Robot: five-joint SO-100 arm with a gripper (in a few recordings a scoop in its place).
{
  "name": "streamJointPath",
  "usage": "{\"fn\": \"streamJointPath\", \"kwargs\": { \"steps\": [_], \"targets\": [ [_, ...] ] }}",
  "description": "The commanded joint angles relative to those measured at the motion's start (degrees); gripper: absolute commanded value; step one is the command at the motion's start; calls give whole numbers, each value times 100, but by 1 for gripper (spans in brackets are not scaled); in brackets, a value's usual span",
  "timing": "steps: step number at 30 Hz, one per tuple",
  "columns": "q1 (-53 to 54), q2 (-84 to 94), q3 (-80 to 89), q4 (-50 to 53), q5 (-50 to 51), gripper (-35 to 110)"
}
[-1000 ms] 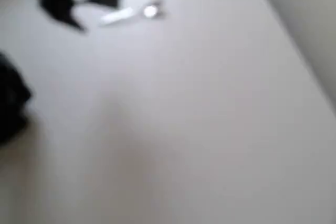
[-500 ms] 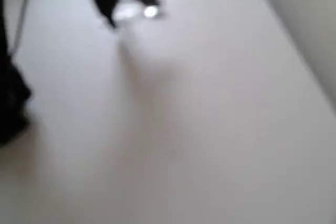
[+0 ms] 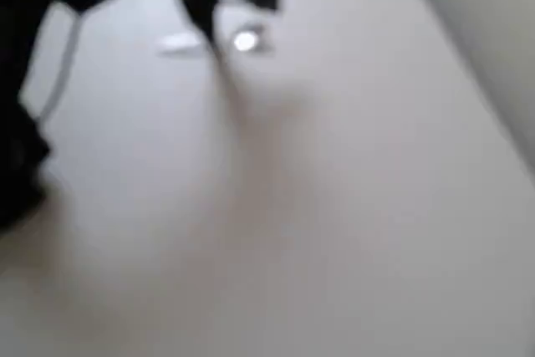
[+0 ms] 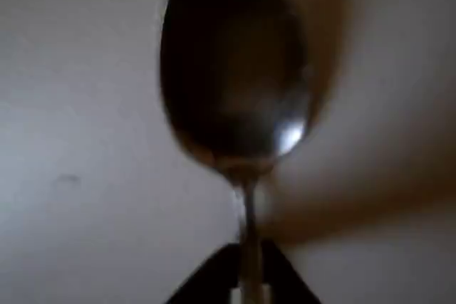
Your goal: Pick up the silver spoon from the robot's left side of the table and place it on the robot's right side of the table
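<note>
The silver spoon [image 3: 245, 41] shows in the blurred overhead view near the top centre of the white table [image 3: 334, 206], bowl to the right and handle tip to the left. My black gripper [image 3: 209, 33] comes down onto the handle between those two ends. In the wrist view the spoon [image 4: 235, 83] points away from me. Its dark reflective bowl is at the top, and its slim handle runs down into my gripper [image 4: 246, 286]. The fingertips [image 4: 206, 282] pinch the handle from both sides. A shadow lies on the table [image 4: 85, 105] right of the spoon.
The arm's black base [image 3: 17, 165] sits at the left edge of the overhead view, with a thin cable [image 3: 63, 73] hanging beside it. The table's straight edge [image 3: 468, 64] runs diagonally down the right side. Bare white tabletop spreads across the middle and bottom.
The gripper swung from the top left over to the spoon and now sits on its handle. The spoon has shifted slightly down and right in the overhead view.
</note>
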Motion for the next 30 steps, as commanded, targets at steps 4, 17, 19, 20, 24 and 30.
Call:
{"fn": "streamJointPath", "kwargs": {
  "steps": [4, 17, 19, 20, 24, 30],
  "targets": [
    [105, 756, -246, 598, -26, -2],
    [2118, 4632, 2188, 1257, -2021, -2],
    [2804, 4957, 2900, 1230, -2786, -2],
    [3182, 5010, 3164, 1213, -3190, -2],
    [4667, 4614, 3595, 1002, -4711, -2],
    [6117, 3384, 3533, -158, -6091, -2]
  ]
}}
